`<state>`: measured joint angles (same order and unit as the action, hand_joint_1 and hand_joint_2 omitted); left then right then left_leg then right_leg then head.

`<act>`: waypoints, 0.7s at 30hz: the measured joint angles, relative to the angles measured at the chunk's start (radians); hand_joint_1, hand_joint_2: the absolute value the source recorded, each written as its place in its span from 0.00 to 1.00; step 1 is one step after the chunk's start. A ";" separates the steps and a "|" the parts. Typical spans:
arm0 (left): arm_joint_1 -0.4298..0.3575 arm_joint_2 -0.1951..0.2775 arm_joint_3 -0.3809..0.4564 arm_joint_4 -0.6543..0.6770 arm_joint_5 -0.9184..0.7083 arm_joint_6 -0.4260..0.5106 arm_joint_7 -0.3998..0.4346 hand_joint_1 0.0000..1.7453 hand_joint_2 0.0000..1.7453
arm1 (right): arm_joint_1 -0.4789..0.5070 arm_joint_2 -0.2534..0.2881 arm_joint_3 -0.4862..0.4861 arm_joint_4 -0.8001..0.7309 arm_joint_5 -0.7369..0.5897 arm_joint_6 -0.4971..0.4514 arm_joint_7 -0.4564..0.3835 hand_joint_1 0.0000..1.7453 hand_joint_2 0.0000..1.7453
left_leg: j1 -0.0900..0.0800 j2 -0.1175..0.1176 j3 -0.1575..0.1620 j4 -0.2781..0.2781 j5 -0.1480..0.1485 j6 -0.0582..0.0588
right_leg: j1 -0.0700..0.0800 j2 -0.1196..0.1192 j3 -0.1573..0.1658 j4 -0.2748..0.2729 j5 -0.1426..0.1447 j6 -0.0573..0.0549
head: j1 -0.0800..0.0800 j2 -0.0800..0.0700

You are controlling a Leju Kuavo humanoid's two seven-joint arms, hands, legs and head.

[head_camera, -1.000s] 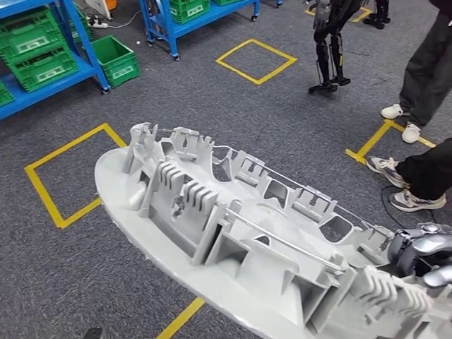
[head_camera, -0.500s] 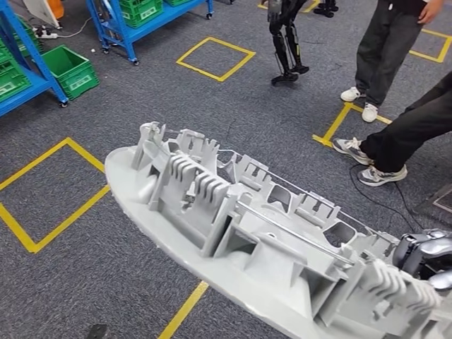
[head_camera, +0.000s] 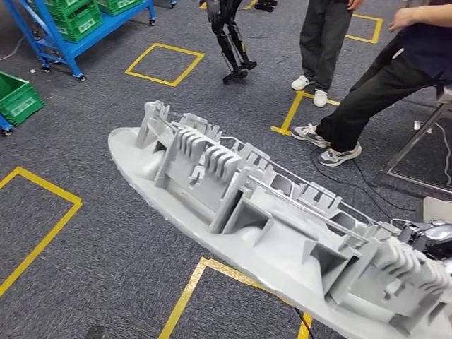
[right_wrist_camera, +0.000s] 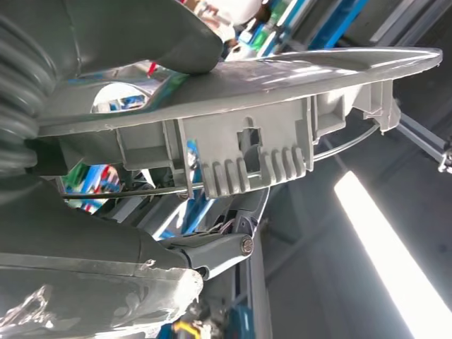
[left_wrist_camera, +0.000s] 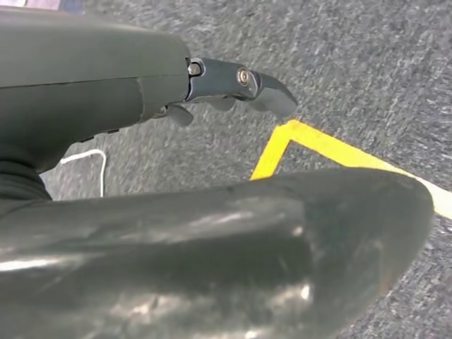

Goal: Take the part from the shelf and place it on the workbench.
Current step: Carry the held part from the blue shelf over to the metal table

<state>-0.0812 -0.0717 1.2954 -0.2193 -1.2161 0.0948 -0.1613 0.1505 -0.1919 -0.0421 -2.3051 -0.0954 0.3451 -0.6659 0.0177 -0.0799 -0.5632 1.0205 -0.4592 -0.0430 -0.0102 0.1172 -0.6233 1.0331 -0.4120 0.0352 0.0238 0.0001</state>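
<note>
The part (head_camera: 256,212) is a long pale grey moulded panel with ribs, clips and a thin wire rod along its upper side. It hangs above the carpet and slants from the upper left to the lower right of the head view. My right hand (head_camera: 433,239) grips its near right end. In the right wrist view the thumb (right_wrist_camera: 133,35) presses on the part's flat face (right_wrist_camera: 251,85), with the darker fingers (right_wrist_camera: 213,251) on its other side. My left hand (left_wrist_camera: 106,92) hangs over the carpet, its fingers apart and holding nothing.
A person's legs (head_camera: 322,42) stand at the back, and another person's outstretched leg (head_camera: 373,92) lies to the right beside a metal frame (head_camera: 421,141). A small black robot (head_camera: 229,42) walks behind. Blue shelving (head_camera: 63,42), a green crate (head_camera: 18,99) and yellow floor tape (head_camera: 165,63) are on the left.
The whole picture has shifted leftwards, so the camera has turned right: shelving slides out, the people come nearer the middle. The part stays in my right hand's grip.
</note>
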 joint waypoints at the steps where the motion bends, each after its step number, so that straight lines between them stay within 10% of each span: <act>1: 0.000 0.001 0.000 0.000 0.000 0.000 -0.001 0.00 0.00 | -0.002 0.000 0.000 0.000 0.000 -0.002 -0.002 1.00 1.00 | 0.000 -0.004 0.004 -0.012 -0.003 0.005 | -0.001 0.012 -0.006 0.000 0.003 0.006 | -0.001 0.000; 3: -0.001 0.003 0.000 0.000 0.001 -0.002 -0.005 0.00 0.00 | -0.003 -0.001 0.000 0.000 0.000 -0.005 -0.005 1.00 1.00 | -0.001 0.020 0.005 -0.017 -0.002 0.019 | -0.005 0.023 -0.016 -0.003 0.007 0.018 | 0.000 0.000; 9: 0.002 0.013 0.000 0.000 0.001 -0.006 -0.018 0.00 0.00 | -0.009 -0.004 -0.010 0.000 -0.008 -0.003 -0.016 1.00 1.00 | -0.012 0.098 0.007 -0.020 -0.003 0.044 | -0.001 -0.107 -0.150 0.281 -0.129 0.031 | 0.018 0.000; 15: 0.000 0.018 0.000 0.000 0.000 -0.010 -0.019 0.00 0.00 | -0.001 -0.004 -0.035 0.000 -0.017 0.016 -0.019 1.00 1.00 | -0.022 0.161 0.028 -0.020 -0.019 0.031 | 0.012 -0.175 0.011 0.016 -0.021 0.010 | 0.017 0.000; 18: -0.001 0.020 0.000 0.000 -0.002 -0.009 -0.014 0.00 0.00 | 0.009 -0.006 -0.051 -0.002 -0.017 0.020 -0.019 1.00 1.00 | -0.021 0.183 0.036 -0.025 -0.023 0.015 | 0.015 -0.150 0.013 0.001 -0.018 -0.008 | 0.015 0.000; 21: -0.001 0.019 0.000 0.000 -0.005 -0.006 -0.003 0.00 0.00 | 0.010 -0.007 -0.068 -0.006 -0.014 0.021 -0.016 1.00 1.00 | -0.017 0.133 0.003 0.056 -0.081 0.002 | 0.007 -0.117 0.018 -0.011 -0.011 -0.021 | 0.009 0.000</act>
<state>-0.0824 -0.0525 1.2955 -0.2193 -1.2210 0.0886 -0.1640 0.1607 -0.1991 -0.1098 -2.3108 -0.1093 0.3666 -0.6821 0.0008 0.0531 -0.5605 1.0760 -0.5402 -0.0411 -0.0028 -0.0003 -0.6053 1.0226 -0.4229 0.0142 0.0325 0.0002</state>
